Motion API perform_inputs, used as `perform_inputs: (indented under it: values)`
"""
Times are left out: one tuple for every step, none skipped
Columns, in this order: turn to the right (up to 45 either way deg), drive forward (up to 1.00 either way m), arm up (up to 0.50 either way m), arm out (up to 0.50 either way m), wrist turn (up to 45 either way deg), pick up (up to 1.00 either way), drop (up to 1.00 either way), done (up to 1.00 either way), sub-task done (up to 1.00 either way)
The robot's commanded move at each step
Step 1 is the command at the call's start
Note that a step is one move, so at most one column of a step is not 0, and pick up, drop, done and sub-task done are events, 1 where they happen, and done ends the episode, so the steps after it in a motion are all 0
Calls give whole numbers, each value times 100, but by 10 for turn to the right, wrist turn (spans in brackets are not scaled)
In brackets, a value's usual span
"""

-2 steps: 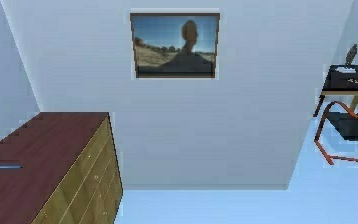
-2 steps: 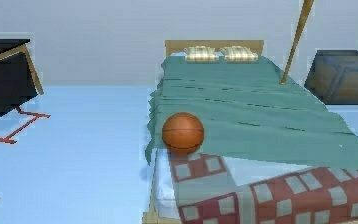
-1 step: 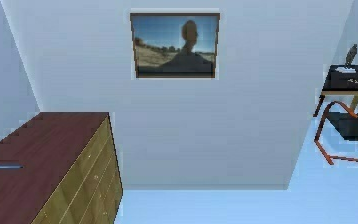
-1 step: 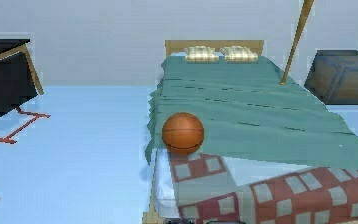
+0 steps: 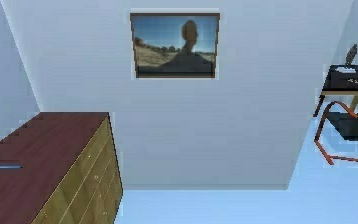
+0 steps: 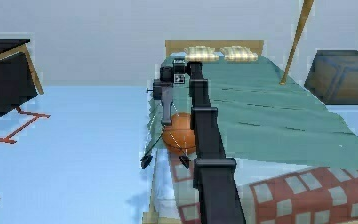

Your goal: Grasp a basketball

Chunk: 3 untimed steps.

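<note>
An orange basketball (image 6: pixel 178 134) lies at the near edge of a green-covered bed (image 6: pixel 277 120) in the arm side view, partly behind the dark arm bar (image 6: pixel 211 160). The gripper (image 6: pixel 155 140) hangs just left of the ball, and its dark body (image 6: pixel 167 100) sits below the white marker squares (image 6: pixel 179 72). One thin finger (image 6: pixel 147 152) points down over the pale blue floor beside the bed. I cannot tell whether the gripper holds anything, since the ball rests right at it on the bed.
The bed has two pillows (image 6: pixel 212 53), a wooden headboard (image 6: pixel 215 44) and a patchwork blanket (image 6: pixel 307 195). A dark chest (image 6: pixel 339 76) stands beyond it. In the forward view are a brown dresser (image 5: pixel 57 165), a framed picture (image 5: pixel 175 44), and a black desk (image 5: pixel 347 75) with a red-framed chair (image 5: pixel 345 135).
</note>
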Motion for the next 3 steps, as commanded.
perform_inputs:
  values:
    - [0,0,0,0,450,0,0,0,0]
    - [0,0,0,0,450,0,0,0,0]
    - [0,0,0,0,450,0,0,0,0]
